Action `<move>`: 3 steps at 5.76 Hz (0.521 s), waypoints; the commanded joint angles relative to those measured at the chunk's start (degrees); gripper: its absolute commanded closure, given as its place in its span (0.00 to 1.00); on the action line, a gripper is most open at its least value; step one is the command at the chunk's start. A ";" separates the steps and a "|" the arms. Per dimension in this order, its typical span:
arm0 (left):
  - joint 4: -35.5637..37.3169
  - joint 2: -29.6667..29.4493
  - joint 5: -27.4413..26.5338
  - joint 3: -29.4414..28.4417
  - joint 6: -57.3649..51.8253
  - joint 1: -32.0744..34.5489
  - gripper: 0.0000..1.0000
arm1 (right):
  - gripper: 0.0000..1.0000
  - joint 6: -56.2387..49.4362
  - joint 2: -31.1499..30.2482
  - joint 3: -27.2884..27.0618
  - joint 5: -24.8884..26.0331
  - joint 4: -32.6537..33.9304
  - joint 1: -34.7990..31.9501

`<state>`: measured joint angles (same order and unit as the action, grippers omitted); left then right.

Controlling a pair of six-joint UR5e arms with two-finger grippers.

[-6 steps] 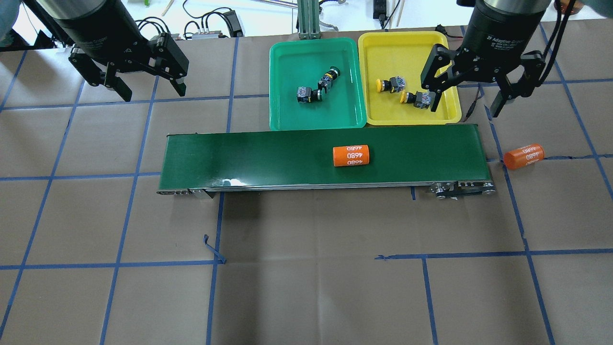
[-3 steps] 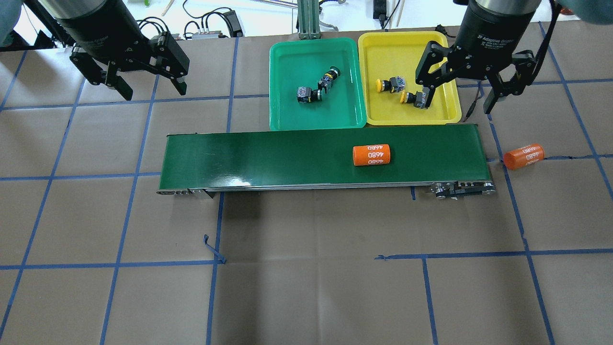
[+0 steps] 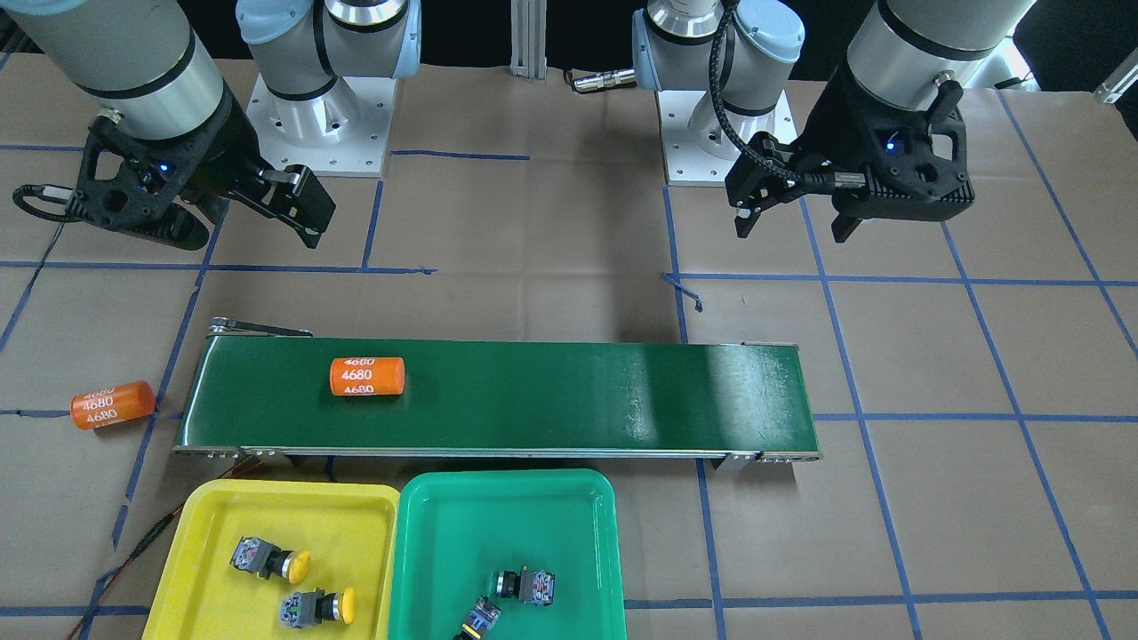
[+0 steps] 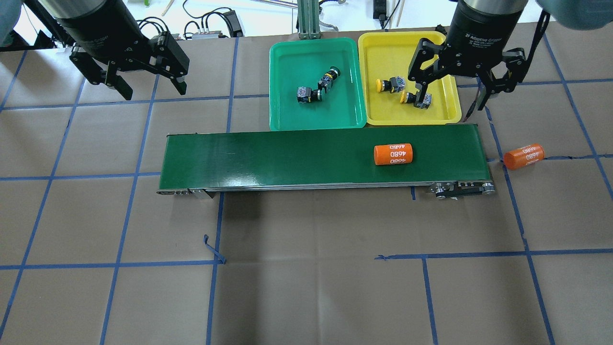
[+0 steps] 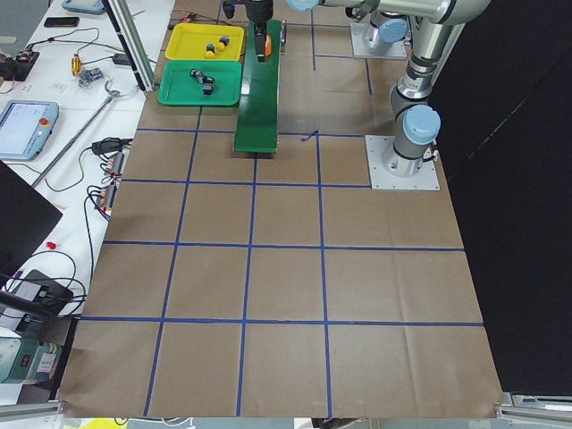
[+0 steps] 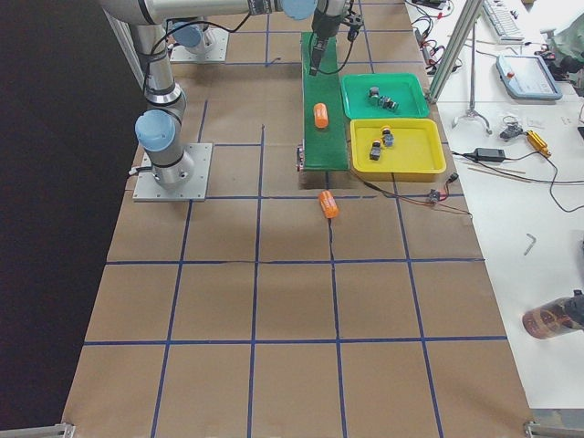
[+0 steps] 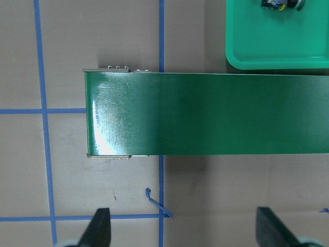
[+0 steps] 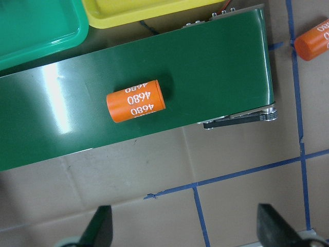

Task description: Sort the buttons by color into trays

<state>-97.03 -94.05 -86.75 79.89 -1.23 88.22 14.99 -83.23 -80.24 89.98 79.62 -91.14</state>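
Two black buttons [image 4: 309, 94] [image 4: 329, 78] lie in the green tray [image 4: 287, 122]. Two yellow buttons [image 4: 388, 85] [image 4: 414, 98] lie in the yellow tray [image 4: 407, 120] beside it. The front-facing view shows the same: yellow buttons [image 3: 267, 560] [image 3: 316, 607] and black buttons [image 3: 526, 585] [image 3: 478, 618]. My left gripper [image 4: 153, 91] hangs open and empty above the table, left of the trays. My right gripper [image 4: 450, 103] is open and empty, raised over the yellow tray's right edge. Its wrist view looks down on the belt's right end.
A long dark-green conveyor belt [image 4: 287, 158] runs in front of the trays. An orange cylinder marked 4680 [image 4: 393, 154] lies on its right part. A second one [image 4: 523, 156] lies on the table past the belt's right end. A red wire [image 3: 133, 542] lies beside the yellow tray.
The orange cylinder on the belt has travelled to the right. My right gripper has shifted left and up in the overhead view, still open. The left gripper has hardly moved.
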 commanded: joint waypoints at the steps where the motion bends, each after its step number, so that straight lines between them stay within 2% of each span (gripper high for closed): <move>1: 0.00 -0.08 0.00 0.00 0.00 0.11 0.02 | 0.00 -2.40 0.61 -0.27 0.37 2.03 0.18; 3: 0.00 0.18 0.00 0.26 0.00 0.11 0.02 | 0.00 -2.25 0.61 -0.27 0.29 2.20 0.27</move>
<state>-97.07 -93.85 -86.71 80.06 -1.23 88.32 12.74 -82.63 -80.50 90.27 81.69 -90.92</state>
